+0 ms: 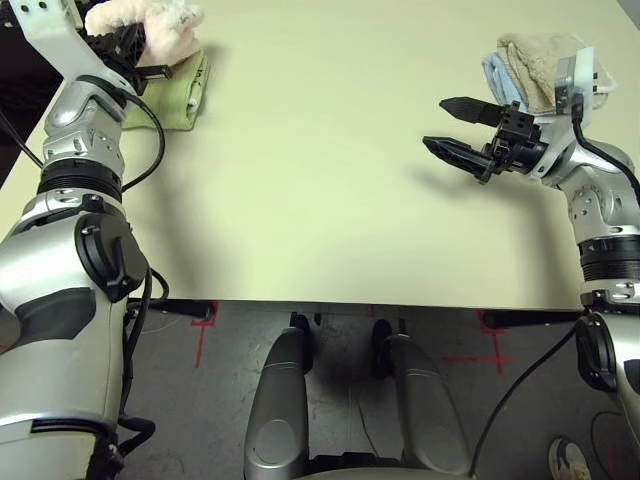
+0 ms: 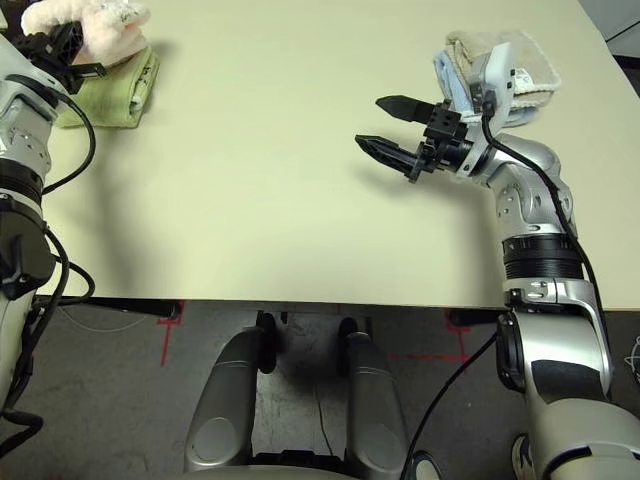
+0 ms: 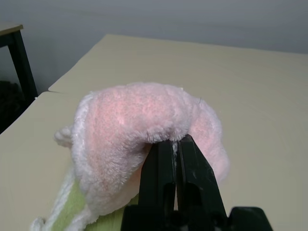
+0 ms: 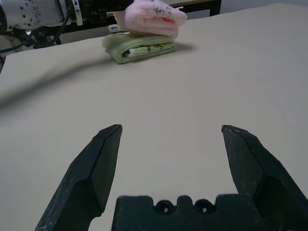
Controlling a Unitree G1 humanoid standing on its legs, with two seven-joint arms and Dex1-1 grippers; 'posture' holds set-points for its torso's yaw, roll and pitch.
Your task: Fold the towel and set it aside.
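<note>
Pink terry cloth, already folded into a small bundle, is what the left gripper (image 3: 174, 144) pinches: its two black fingers are pressed together on the towel (image 1: 150, 30) at the far left corner of the table (image 1: 330, 180). The bundle sits on top of a green folded towel (image 1: 185, 95), touching it, and the dark lettering on the pink cloth can be seen from the right wrist view.

On the other side, the right gripper (image 1: 462, 130) hangs above the bare tabletop with its fingers spread wide and nothing between them. Behind it, near the far right edge, lies a stack of beige and light-blue folded towels (image 1: 530, 65).

I judge that the folding is done and the setting aside is nearly finished, since the towel is at its resting place. What is left seems to be only to release the cloth and take the left arm away without pulling the bundle open or dragging it off the green one.
</note>
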